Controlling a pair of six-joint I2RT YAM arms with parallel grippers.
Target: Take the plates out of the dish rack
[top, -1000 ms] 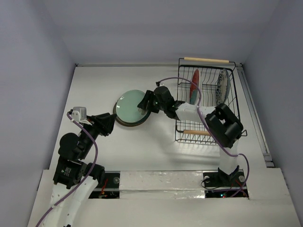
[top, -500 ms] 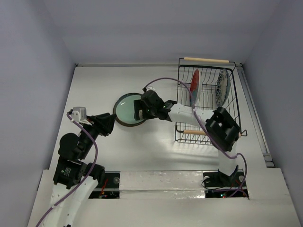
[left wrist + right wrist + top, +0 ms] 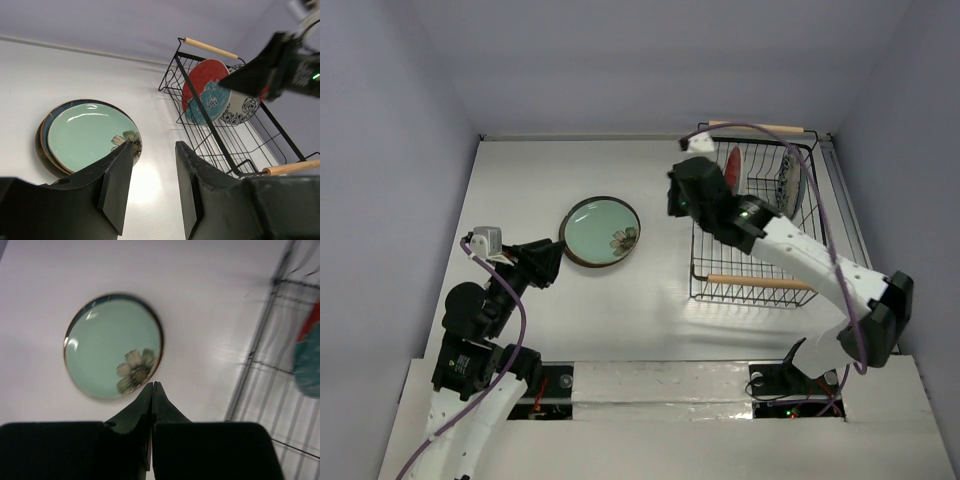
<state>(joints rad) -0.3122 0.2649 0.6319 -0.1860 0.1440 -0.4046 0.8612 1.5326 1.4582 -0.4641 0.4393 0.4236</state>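
Two plates stand upright in the dish rack (image 3: pixel 760 283): a red-and-teal plate (image 3: pixel 731 180) and a blue-patterned white plate (image 3: pixel 791 185) beside it. A mint plate (image 3: pixel 601 231) lies stacked on the tabletop (image 3: pixel 520 180) (darker rims are seen beneath it). The right end effector (image 3: pixel 152 385) is pinched together and empty near the rack's left edge. The left end effector (image 3: pixel 154 150) is spread wide and empty. If the rack is entered with the fingers unopened, the red plate could be knocked against its neighbour.
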